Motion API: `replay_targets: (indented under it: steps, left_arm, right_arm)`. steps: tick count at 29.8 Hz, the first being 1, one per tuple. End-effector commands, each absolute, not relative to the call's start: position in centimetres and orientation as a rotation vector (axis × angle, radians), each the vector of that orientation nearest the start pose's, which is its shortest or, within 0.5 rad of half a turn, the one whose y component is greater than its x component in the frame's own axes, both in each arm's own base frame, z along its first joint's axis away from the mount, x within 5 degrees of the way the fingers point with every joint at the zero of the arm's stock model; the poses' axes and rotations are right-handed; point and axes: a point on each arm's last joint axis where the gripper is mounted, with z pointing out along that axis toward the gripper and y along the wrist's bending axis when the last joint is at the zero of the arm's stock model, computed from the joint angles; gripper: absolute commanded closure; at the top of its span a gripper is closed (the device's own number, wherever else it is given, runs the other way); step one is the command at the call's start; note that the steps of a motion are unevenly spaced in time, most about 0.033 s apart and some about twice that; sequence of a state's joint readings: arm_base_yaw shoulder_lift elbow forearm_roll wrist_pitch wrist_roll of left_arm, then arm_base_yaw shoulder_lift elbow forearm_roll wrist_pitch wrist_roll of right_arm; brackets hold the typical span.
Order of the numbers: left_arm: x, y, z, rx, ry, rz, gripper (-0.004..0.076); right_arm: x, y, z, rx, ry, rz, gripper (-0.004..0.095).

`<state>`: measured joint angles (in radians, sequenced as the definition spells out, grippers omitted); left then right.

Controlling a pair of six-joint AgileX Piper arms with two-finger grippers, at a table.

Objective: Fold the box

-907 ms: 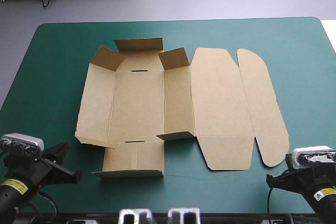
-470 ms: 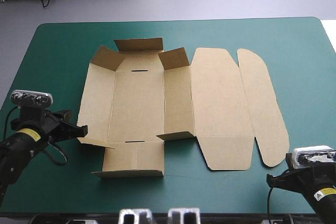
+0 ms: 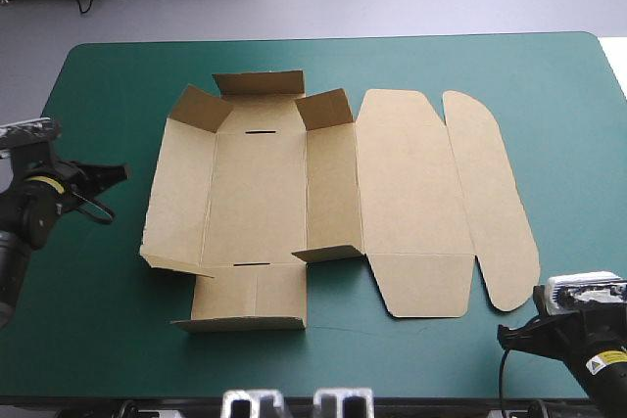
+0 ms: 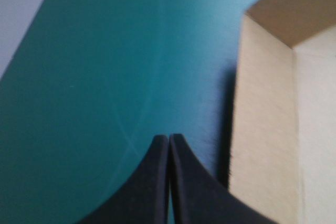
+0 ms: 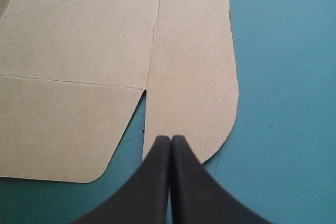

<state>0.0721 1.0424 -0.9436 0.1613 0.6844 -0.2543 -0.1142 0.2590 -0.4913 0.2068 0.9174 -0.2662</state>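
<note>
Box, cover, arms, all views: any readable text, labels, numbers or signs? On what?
No readable text.
box: plain brown board, no print in any view.
right arm's yellow sticker: too small to read.
left arm's yellow sticker: too small to read.
teal-green cover: no markings.

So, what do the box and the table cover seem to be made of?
The box: brown board, probably corrugated cardboard, matte, with pressed crease lines and cut slots. The table cover: a teal-green mat, smooth and faintly sheened, perhaps rubber or vinyl.
</note>
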Motion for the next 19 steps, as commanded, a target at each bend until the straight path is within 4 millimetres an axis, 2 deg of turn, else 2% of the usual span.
replay_targets:
  steps: [1, 5, 6, 9, 12, 16, 19]
  left_arm:
    - [22.5, 6.1, 37.2, -0.451, 2.184, 0.085, 0.0733]
    - [23.7, 8.9, 36.7, -0.538, 2.267, -0.136, 0.0734]
    - [24.1, 9.3, 36.4, -0.524, 2.301, -0.251, 0.0734]
    - [24.9, 10.4, 34.9, -0.531, 2.36, -0.443, 0.0734]
    - [25.5, 10.7, 33.8, -0.526, 2.41, -0.5, 0.0734]
    - [25.9, 10.9, 33.2, -0.497, 2.43, -0.493, 0.0732]
    - [25.9, 10.9, 33.2, -0.496, 2.426, -0.5, 0.0683]
  right_arm:
    - [4.9, 1.0, 29.6, -0.116, 2.064, 0.027, 0.0923]
    - [4.9, 0.9, 29.7, -0.113, 2.05, 0.023, 0.0923]
    - [4.9, 0.9, 29.7, -0.112, 2.048, 0.023, 0.0923]
    - [5.0, 0.9, 29.7, -0.112, 2.046, 0.022, 0.0923]
    - [5.0, 0.9, 29.7, -0.112, 2.046, 0.022, 0.0923]
    - [5.0, 0.9, 29.7, -0.112, 2.046, 0.022, 0.0923]
    - [5.0, 0.9, 29.7, -0.112, 2.046, 0.022, 0.0923]
